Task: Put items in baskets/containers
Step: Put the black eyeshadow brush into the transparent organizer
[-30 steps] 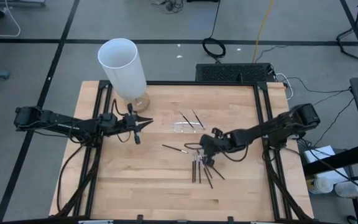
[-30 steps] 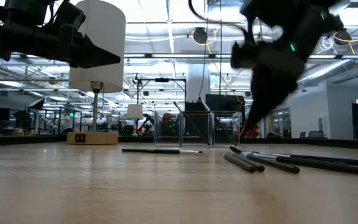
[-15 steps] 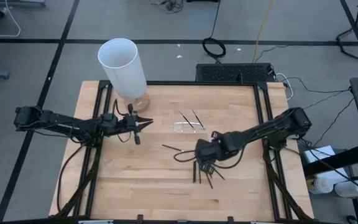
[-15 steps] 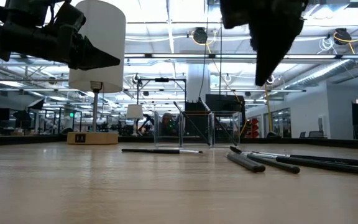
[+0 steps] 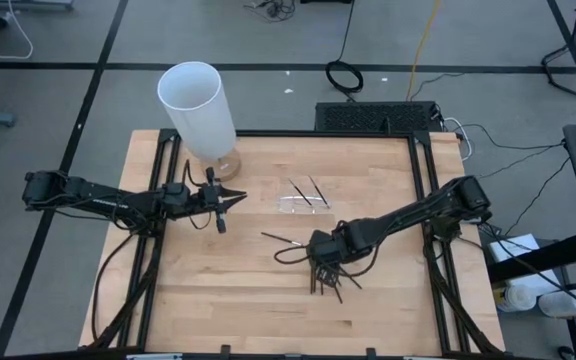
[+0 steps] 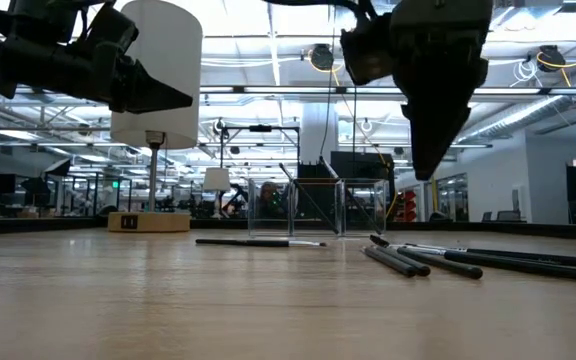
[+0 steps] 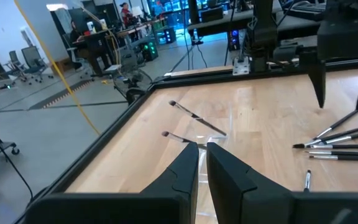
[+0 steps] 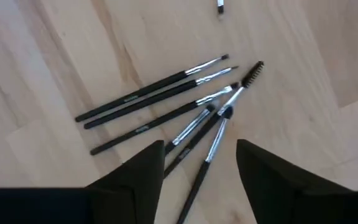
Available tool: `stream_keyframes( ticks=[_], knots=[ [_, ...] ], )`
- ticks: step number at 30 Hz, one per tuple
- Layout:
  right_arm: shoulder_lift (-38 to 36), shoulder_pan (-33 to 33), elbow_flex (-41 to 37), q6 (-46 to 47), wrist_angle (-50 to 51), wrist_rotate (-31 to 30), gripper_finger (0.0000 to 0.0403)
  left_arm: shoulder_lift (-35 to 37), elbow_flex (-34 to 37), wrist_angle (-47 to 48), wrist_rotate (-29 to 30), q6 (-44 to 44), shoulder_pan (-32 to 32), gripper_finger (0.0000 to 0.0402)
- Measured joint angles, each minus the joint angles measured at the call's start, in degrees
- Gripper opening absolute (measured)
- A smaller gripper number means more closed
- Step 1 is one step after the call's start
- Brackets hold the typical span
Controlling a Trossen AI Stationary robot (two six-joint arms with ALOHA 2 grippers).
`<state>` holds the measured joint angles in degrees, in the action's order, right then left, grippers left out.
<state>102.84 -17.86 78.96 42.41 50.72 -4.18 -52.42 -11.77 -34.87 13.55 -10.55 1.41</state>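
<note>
**Right arm poised over the brush pile, tray waiting**

From above, the clear tray [image 5: 301, 203] sits near the middle of the bench [image 5: 198, 290] with two brushes leaning in it. The loose brushes [image 5: 325, 278] lie fanned just beyond the tray on the near side, and one more [image 5: 280, 239] sits alone between tray and pile. The right end effector [image 5: 320, 252] hangs over the pile's tray-side end. The left end effector [image 5: 234, 200] waits well to the tray's left, by the white cylinder [image 5: 199, 110].

From bench height, the right end effector [image 6: 430, 150] hangs clear above the brushes, touching nothing; the tray [image 6: 318, 208] stands behind them.

The left wrist camera shows its own fingers [image 7: 185, 163] almost pressed together, holding nothing, pointing towards the tray.

The right wrist camera shows its fingers [image 8: 143, 163] about half open and empty over six brushes [image 8: 166, 106].

I judge this the pick step: next it must descend and close on a single handle, tricky where they overlap. Small lettering on the handles is unreadable.
</note>
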Motion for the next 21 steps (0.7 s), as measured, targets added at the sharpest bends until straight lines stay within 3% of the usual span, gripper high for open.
stream_keyframes(
  ticks=[14,21],
  knots=[
    [2.1,-0.7,-2.3,3.8,0.6,0.0,0.0156,0.0,0.0,0.0,0.0,0.0,0.0,0.0042],
    [2.1,-0.5,-5.0,6.4,-1.4,2.9,0.0159,0.0,0.0,-0.1,0.0,0.0,0.0,0.0042]
  ],
)
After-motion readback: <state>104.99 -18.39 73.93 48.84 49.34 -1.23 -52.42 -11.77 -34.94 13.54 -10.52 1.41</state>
